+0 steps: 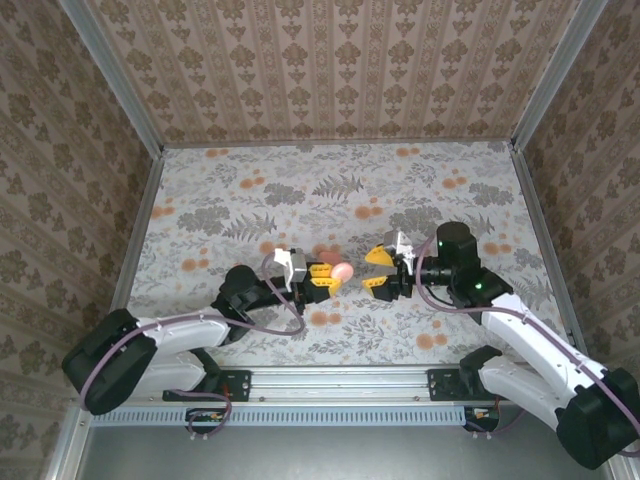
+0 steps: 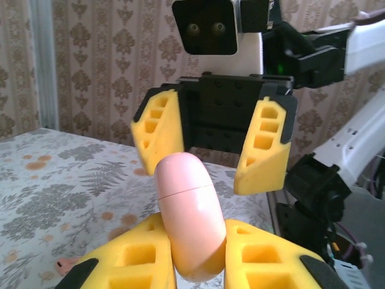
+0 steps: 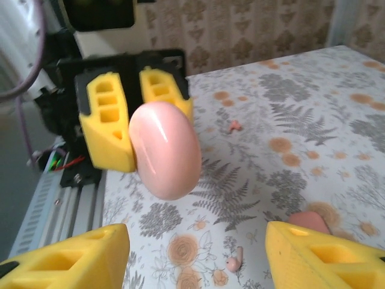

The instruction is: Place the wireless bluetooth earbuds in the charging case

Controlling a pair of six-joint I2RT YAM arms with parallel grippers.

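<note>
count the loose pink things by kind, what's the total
charging case: 1, held in the left gripper
earbuds: 2, lying loose
pink piece, half hidden, kind unclear: 1
total: 4

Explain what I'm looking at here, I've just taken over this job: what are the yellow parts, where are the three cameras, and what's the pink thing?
Two robot arms sit at the table's near edge. One picture looks down from above; the others come from a camera on each wrist. The yellow blocks are each arm's fingers. The left pincer is shut on the pink charging case, held above the flowered table with its lid closed. The right pincer faces it, jaws open, holding nothing. Small pink earbuds lie on the table, another farther off.
</note>
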